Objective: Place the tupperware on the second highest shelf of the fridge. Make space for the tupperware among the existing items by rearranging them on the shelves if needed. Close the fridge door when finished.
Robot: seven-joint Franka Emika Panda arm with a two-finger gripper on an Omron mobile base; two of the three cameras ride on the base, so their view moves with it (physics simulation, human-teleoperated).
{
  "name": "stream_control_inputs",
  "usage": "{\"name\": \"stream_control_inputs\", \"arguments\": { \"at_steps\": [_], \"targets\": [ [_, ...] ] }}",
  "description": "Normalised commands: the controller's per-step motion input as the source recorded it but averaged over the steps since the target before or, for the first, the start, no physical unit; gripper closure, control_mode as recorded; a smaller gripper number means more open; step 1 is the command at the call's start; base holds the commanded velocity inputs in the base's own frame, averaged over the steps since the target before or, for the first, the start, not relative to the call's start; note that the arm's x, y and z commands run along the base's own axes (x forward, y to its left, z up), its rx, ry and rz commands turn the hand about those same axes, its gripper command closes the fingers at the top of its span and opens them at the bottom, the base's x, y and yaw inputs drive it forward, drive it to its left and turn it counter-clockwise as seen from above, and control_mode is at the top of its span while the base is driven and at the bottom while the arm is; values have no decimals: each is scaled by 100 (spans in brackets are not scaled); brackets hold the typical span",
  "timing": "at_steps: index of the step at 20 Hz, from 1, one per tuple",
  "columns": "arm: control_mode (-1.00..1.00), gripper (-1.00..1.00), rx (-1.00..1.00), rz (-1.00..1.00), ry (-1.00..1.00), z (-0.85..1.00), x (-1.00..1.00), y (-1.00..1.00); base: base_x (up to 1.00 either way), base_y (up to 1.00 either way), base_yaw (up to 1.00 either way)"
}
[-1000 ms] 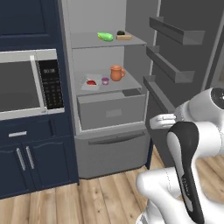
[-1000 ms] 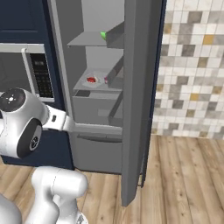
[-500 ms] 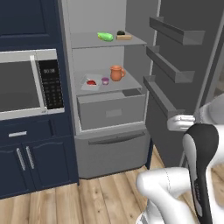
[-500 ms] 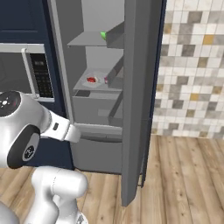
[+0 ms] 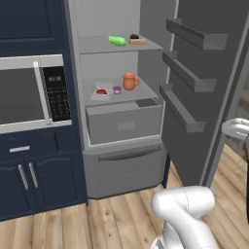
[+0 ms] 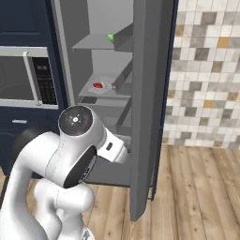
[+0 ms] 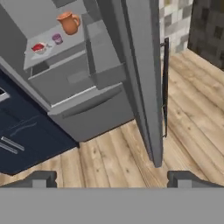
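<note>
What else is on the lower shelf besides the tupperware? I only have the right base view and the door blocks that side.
Observer: In the left base view, an orange-brown jug stands at the right of the second highest shelf, past the tiny purple cup beside the tupperware.
Operator: Top shelf, anything besides the green vegetable?
Observer: Yes. A small dark ball and a tan block sit just right of the green vegetable.
Operator: Jaws holding anything?
Observer: No. The hand view shows the jaws wide apart with nothing between them, facing the fridge door edge.
</note>
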Motion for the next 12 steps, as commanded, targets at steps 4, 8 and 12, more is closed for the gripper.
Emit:
{"name": "stream_control_inputs", "arguments": {
  "at_steps": [4,8,12],
  "targets": [
    [-100,-100,16,0,0,-4,17,-96,0,0,0],
    [-100,-100,21,0,0,0,44,-94,0,0,0],
    [-100,-100,28,0,0,4,63,-91,0,0,0]
  ]
}}
